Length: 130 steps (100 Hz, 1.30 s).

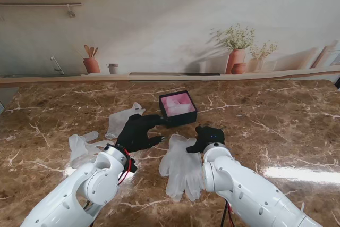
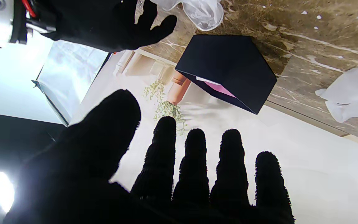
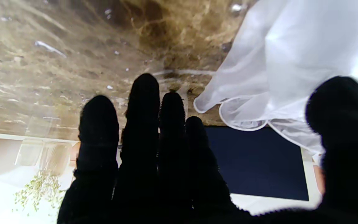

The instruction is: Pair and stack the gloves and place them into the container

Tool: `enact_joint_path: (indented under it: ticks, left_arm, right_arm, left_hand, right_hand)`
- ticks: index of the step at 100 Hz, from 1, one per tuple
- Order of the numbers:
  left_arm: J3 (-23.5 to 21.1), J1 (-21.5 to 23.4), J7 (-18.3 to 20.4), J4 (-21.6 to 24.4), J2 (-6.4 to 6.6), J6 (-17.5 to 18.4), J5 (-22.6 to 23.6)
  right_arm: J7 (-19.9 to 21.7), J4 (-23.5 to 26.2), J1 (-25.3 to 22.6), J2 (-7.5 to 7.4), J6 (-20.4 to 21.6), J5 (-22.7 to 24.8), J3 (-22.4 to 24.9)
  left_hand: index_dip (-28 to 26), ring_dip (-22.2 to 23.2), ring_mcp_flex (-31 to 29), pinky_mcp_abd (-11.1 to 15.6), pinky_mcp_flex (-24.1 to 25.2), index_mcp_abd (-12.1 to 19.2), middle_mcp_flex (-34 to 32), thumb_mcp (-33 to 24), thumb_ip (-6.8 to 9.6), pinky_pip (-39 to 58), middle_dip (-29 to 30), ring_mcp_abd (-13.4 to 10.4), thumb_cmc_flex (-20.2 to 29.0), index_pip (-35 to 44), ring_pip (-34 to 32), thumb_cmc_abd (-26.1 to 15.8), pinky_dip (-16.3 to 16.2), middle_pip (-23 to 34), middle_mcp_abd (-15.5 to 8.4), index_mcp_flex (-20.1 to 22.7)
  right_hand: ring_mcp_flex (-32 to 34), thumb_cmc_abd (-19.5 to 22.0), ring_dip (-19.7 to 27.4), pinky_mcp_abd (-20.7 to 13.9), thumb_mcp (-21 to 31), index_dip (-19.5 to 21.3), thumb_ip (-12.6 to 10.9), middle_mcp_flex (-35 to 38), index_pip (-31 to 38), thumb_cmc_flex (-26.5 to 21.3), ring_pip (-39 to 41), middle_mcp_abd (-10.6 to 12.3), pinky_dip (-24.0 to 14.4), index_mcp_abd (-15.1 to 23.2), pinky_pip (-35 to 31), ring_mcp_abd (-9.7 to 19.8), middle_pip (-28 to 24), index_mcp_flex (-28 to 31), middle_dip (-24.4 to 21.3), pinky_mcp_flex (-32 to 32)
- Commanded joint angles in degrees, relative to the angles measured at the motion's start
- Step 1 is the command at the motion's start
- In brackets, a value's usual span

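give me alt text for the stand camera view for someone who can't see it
Two white robot arms reach over a brown marble table, their black hands, the left hand and right hand, flanking a stacked pair of clear gloves. Farther away sits a black container with a pink interior; two more clear gloves lie to the left.

Counter (image 1: 276, 126): glossy brown marble look, pale veins, glare patches. Gloves (image 1: 183, 168): thin translucent white film, wrinkled, soft sheen. Container (image 1: 178, 108): matt black walls, pink lining. Both hands, left hand (image 1: 139, 132) and right hand (image 1: 207, 137): matt black knit fabric, ribbed fingers. Arms (image 1: 249, 190): smooth glossy white plastic.
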<state>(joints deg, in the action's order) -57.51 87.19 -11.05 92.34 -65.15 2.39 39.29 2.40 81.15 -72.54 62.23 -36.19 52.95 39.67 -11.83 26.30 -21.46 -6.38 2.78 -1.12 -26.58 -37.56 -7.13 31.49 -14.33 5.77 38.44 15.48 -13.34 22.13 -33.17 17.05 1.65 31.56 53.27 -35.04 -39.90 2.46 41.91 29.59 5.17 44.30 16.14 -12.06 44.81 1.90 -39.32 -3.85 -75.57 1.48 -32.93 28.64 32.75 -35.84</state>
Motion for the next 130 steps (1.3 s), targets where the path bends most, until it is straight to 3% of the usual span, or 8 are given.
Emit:
enact_joint_path:
  ticks: [1,24,33,38,63,111,119,130]
  left_arm:
    - [-0.46,1.20,-0.78,1.08,0.09,-0.11,0.71]
    - [-2.43,3.19,-2.13,2.75,0.12,0.90,1.76]
    - [-2.91,3.88,-3.26,3.06,-0.03,1.24,1.90]
    - [-3.19,4.22,-3.76,3.27,-0.10,1.28,1.98]
    - [-4.18,5.08,-4.54,3.91,-0.11,1.37,2.65]
    - [-5.60,6.33,-4.58,4.64,-0.03,1.86,2.71]
    - [-5.76,6.38,-4.74,4.69,-0.03,1.86,2.91]
    - [-5.88,6.37,-4.61,4.71,0.01,1.90,2.96]
  right_arm:
    - [2.89,-0.45,0.35,-0.01,-0.49,0.04,-1.36]
    - [-1.84,-3.75,0.88,0.96,1.78,-0.45,-3.36]
    - [-4.13,-4.37,0.45,1.46,2.39,-0.72,-3.17]
    - [-5.03,-4.25,-0.19,1.72,3.34,-1.51,-2.29]
    - [-9.03,-3.70,-3.04,3.21,8.27,-7.83,2.86]
    - [-24.15,-5.73,-7.31,7.96,21.54,-21.51,13.09]
    - [-23.81,-4.99,-7.78,7.45,23.43,-20.71,14.18]
    - [-22.87,-3.91,-8.59,6.60,25.90,-19.31,15.50]
  left_hand:
    - [0.38,-0.83,1.43,0.01,0.82,0.56,0.45,1.10,1.15,-1.23,0.53,-2.73,-1.30,-0.62,2.01,-2.00,0.65,-1.57,-1.72,-0.17]
    - [0.15,-1.23,1.00,-0.11,0.87,1.32,-0.41,1.95,1.12,-1.08,0.77,-3.42,-0.98,-0.13,2.41,-2.41,-0.09,-1.95,-2.81,1.00]
    - [0.08,-1.26,0.85,-0.31,0.85,1.35,-0.54,2.10,1.13,-1.00,0.84,-3.26,-0.92,0.02,2.38,-2.49,-0.36,-2.07,-2.75,1.27]
    - [0.04,-1.26,0.81,-0.30,0.89,1.37,-0.56,2.17,1.14,-0.96,0.85,-3.16,-0.89,0.09,2.34,-2.58,-0.48,-2.11,-2.75,1.42]
    - [-0.29,-1.34,0.62,-0.58,1.04,2.08,-1.12,2.62,1.14,-1.51,0.99,-3.19,-0.73,0.79,2.37,-2.58,-0.63,-2.30,-3.13,2.69]
    - [-1.79,-1.70,0.76,-0.51,1.45,3.87,-1.50,3.27,1.06,-3.93,1.30,-3.76,-0.48,3.86,2.94,-2.38,-0.41,-2.89,-3.82,6.13]
    - [-2.14,-1.77,0.76,-0.42,1.39,4.22,-1.52,3.34,1.04,-4.32,1.35,-3.92,-0.43,4.51,3.06,-2.26,-0.55,-2.98,-4.12,6.47]
    - [-2.38,-1.84,0.91,-0.40,1.46,4.49,-1.37,3.44,1.02,-4.90,1.41,-4.01,-0.27,4.93,3.22,-2.24,-0.72,-3.09,-4.32,6.54]
  right_hand:
    - [2.78,-1.29,-2.91,-0.99,-0.23,0.05,-0.98,5.96,2.97,0.12,4.76,4.46,-2.28,1.77,-3.44,1.89,-7.34,3.06,6.10,-1.07]
    - [-2.84,-4.48,-11.24,0.63,-9.46,22.34,0.35,10.49,24.60,-16.61,14.90,9.54,-9.18,19.05,-2.48,4.87,-15.30,19.81,25.38,6.65]
    - [-14.44,-6.70,-6.22,0.03,-12.14,23.40,1.62,-0.23,32.72,-24.04,2.43,6.32,-9.31,23.42,3.79,3.36,-2.80,26.11,17.89,12.86]
    - [-15.49,-16.17,1.35,0.60,7.35,26.53,9.21,-1.58,33.98,-20.90,-6.98,4.37,-9.10,24.73,5.25,1.58,2.67,26.22,9.36,11.81]
    - [15.14,-24.65,7.94,3.09,22.75,38.55,13.58,24.05,39.83,-25.22,-10.89,2.75,0.10,24.09,-2.95,-0.99,7.05,34.84,0.74,-11.00]
    - [15.46,-25.10,-3.43,0.59,22.29,37.52,12.40,28.41,41.13,-31.34,2.84,5.23,0.17,22.25,-5.18,-0.28,-1.48,34.56,11.45,-9.32]
    - [14.05,-24.68,-4.58,-0.02,22.80,16.19,12.13,27.25,25.04,-31.42,3.83,5.82,-1.06,16.84,-3.33,0.52,-3.83,21.80,10.57,-8.19]
    - [13.32,-24.77,-4.55,1.03,23.00,2.47,12.03,26.40,5.27,-32.04,4.30,5.25,-1.54,8.75,-1.53,0.38,-7.47,18.42,5.82,-7.48]
